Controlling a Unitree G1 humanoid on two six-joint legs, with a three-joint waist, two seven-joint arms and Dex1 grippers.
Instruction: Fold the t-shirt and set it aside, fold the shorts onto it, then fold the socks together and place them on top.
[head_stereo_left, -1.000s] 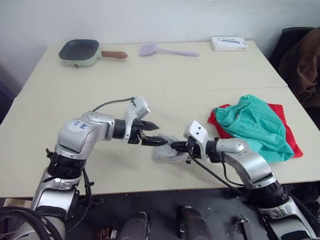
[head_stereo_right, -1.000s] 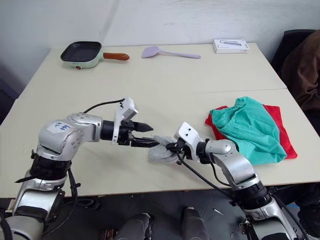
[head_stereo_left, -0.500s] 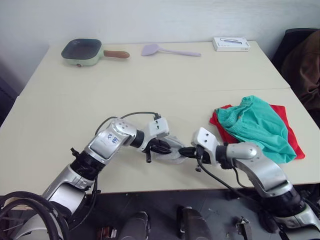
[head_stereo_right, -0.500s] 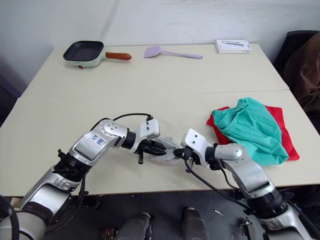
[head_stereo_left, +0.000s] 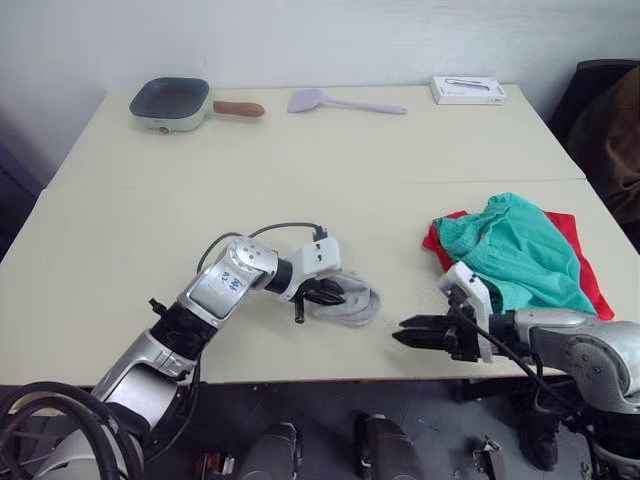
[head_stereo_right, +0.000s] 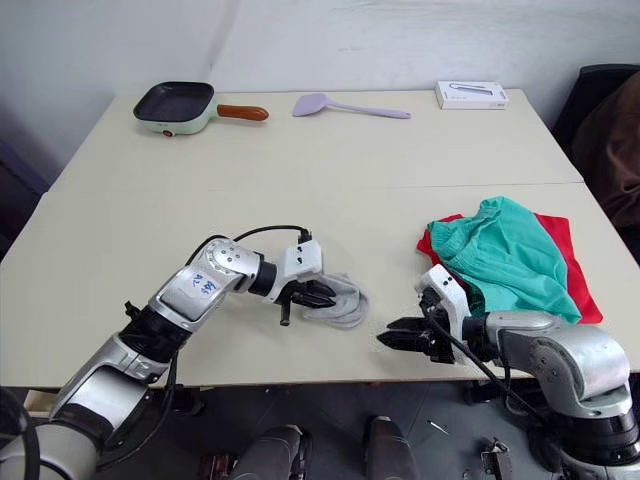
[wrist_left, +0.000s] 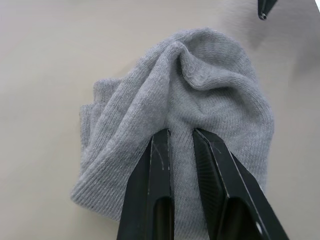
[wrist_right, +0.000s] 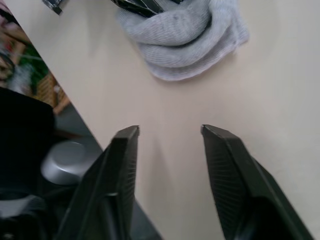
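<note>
- Right gripper (head_stereo_left: 410, 331) low over the near edge of the table (head_stereo_left: 120, 260), fingers partly open, nothing between them, tips aimed toward the socks.
- Bare strip of tabletop between those open fingertips and the socks (head_stereo_left: 347, 299); no contact.
- Socks bunched into one soft grey roll near the front edge, a little left of the table's middle.
- Left gripper (wrist_left: 181, 134) pinched down on the socks, black fingers (wrist_left: 155, 165) nearly together with a fold of grey knit caught between them.
- Plenty of open surface to the left of the left arm, right out to the table's left edge.
- To the right, shorts (head_stereo_left: 515, 252) in a crumpled teal heap on top of the t-shirt (head_stereo_left: 573, 240), red showing along the far-right side and at the near-left corner.
- That stack close to the table's right edge, well apart from the socks, with clear tabletop between.
- Seam line running across the table beyond the garments; wide bare stretch past it.
- Along the far edge: pan (head_stereo_left: 172, 102) with a brown handle at far left, lilac spatula (head_stereo_left: 340, 101) near the middle, small white box (head_stereo_left: 468, 89) at far right.
</note>
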